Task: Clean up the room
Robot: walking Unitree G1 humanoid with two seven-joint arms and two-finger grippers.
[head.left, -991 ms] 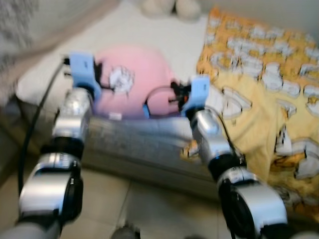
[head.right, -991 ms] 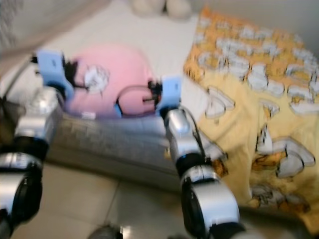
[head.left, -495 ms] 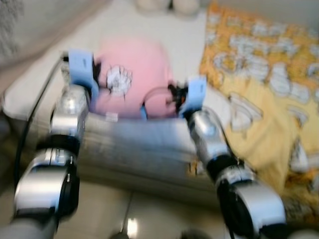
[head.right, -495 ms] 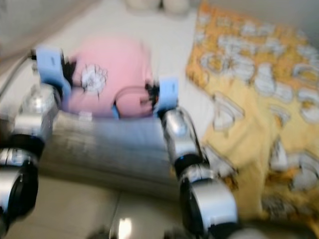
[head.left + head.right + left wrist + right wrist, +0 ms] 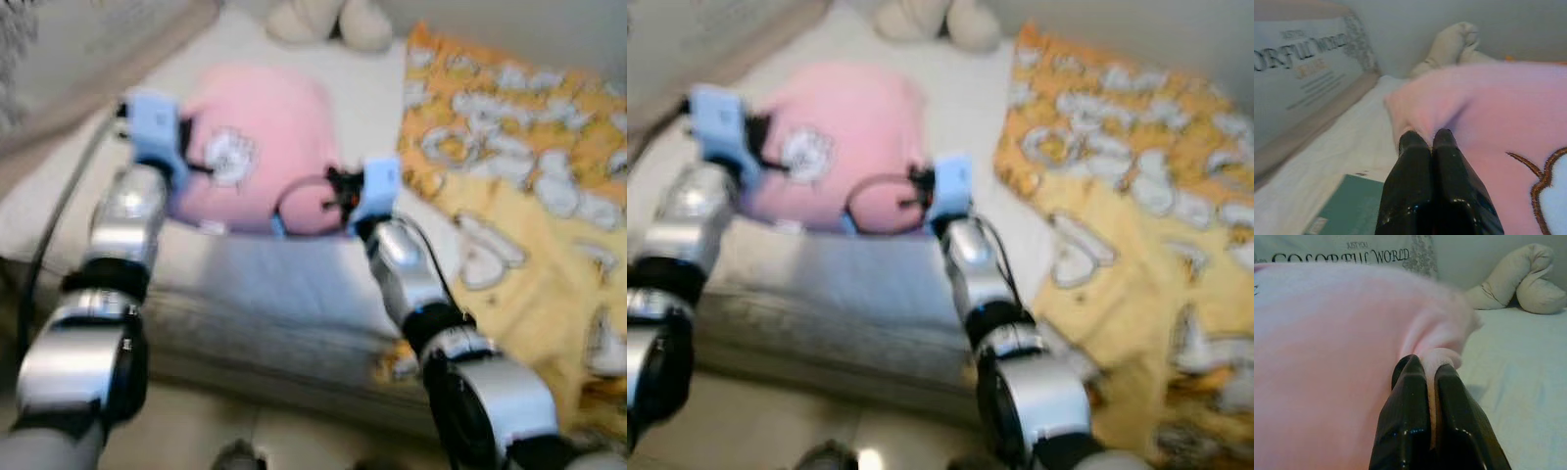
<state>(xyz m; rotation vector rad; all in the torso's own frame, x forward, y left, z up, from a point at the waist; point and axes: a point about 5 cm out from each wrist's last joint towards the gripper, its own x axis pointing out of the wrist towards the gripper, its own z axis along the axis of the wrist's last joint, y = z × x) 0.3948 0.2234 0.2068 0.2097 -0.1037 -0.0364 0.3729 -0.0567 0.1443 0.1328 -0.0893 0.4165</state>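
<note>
Both grippers pinch a soft, fuzzy pink pillow (image 5: 260,147).

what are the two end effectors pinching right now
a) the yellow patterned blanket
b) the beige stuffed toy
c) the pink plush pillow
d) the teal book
c: the left end effector and the right end effector are each shut on a fold of the soft pink plush pillow, one at either edge of it, on the white bed.

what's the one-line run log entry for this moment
left tool: shut on pink pillow | right tool: shut on pink pillow | pillow over bed
</note>
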